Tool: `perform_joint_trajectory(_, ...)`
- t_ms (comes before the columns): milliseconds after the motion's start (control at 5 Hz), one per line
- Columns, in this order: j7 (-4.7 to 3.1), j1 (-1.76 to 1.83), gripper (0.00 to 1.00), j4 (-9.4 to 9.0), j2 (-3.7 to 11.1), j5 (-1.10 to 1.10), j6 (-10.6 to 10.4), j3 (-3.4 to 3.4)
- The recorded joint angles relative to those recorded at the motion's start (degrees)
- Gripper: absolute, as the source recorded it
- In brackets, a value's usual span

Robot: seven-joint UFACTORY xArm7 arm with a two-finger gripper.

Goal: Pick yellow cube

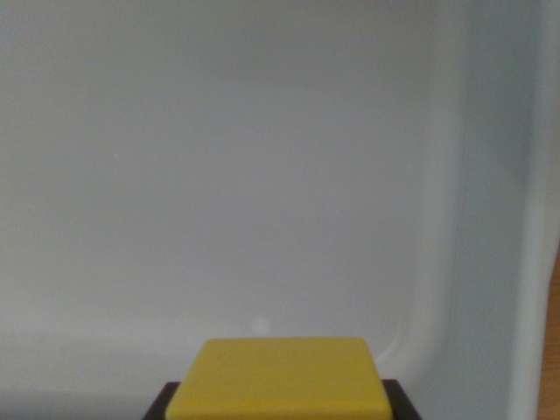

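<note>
So the smooth yellow plastic cube (pixel 278 378) is sitting at the very bottom centre of the wrist view, super close to the camera, with dark bits of the gripper (pixel 278 404) peeking out on both sides of it right at the frame edge. Behind it there's a pale white plastic tray (pixel 455 219) filling nearly the whole picture, its rounded corner and raised wall running down the wrist view's right, and a thin strip of brown wooden surface (pixel 555 289) showing at the far right edge.

My read is the grab part is probably done or nearly so: the cube is sitting right where the jaws would be, flanked by those dark pieces. Honestly though, I can't tell whether the jaws are actually clamping it or just sitting alongside, since the contact points are cut off below the frame. I also can't tell if the cube is resting on the tray floor or hanging above it. What's left, I'm guessing, is confirming the grip and lifting clear of the tray.
</note>
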Motion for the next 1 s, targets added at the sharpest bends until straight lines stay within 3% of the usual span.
perform_joint_trajectory(1000, 0.12, 0.03, 1.0, 1.14, -0.87, -0.15, 2.0, -0.02)
